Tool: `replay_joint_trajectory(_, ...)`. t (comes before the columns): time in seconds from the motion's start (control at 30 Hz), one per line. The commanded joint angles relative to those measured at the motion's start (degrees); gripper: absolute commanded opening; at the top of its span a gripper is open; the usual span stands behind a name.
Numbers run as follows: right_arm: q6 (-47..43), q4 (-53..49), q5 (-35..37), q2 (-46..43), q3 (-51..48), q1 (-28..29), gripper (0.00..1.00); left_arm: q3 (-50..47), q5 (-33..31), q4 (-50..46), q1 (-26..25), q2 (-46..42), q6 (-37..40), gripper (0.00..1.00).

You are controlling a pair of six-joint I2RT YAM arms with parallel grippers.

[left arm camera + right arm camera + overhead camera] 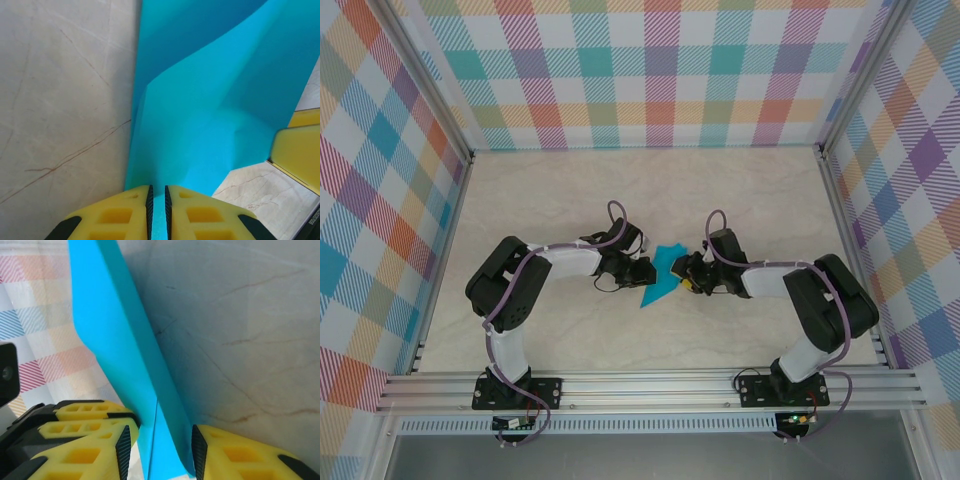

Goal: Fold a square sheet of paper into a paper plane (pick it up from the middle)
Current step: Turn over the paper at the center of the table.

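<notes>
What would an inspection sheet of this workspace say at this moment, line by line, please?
surface: pale marbled table
job's things: cyan sheet of paper, partly folded, between both grippers
clutter: nothing seen
grippers: left gripper shut on the paper; right gripper with jaws apart, folded paper between them, grip unclear
cables: purple cables looped over both arms
surroundings: checked walls, aluminium frame

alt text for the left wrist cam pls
The left gripper pinches the near edge of a folded cyan-blue sheet of paper between its yellow fingers. The paper rises up and to the right, with the pale marbled table on the left.
</notes>
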Motion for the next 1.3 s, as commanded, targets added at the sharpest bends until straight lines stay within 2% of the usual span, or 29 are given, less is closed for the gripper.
replay_joint_trajectory(0.0, -1.27, -2.98, -0.94, -2.3, 0.13, 0.57, 0.4, -0.86, 0.62, 0.62, 0.7, -0.55, -0.84, 0.17)
replay_joint_trajectory(0.27, -1.92, -2.33, -1.38, -0.1, 0.32, 1.42, 0.43, -0.97, 1.22, 1.45, 0.69, -0.48, -1.32, 0.17)
replay_joint_trajectory(0.67, -2.39, 1.14, -0.17, 2.01, 2.95, 2.62, 0.41, -1.62, 1.73, 2.54, 0.78, -1.13, -2.52, 0.15)
replay_joint_trajectory(0.97, -3.12, 2.3, -0.59, 5.69, 5.98, 2.62, 0.38, -4.24, 4.44, 7.9, 2.52, -2.45, -6.84, 0.14)
replay_joint_trajectory(1.27, -4.07, 3.1, -0.94, 8.28, 7.77, 2.78, 0.3, -4.92, 5.18, 8.99, 2.87, -2.41, -7.71, 0.14)
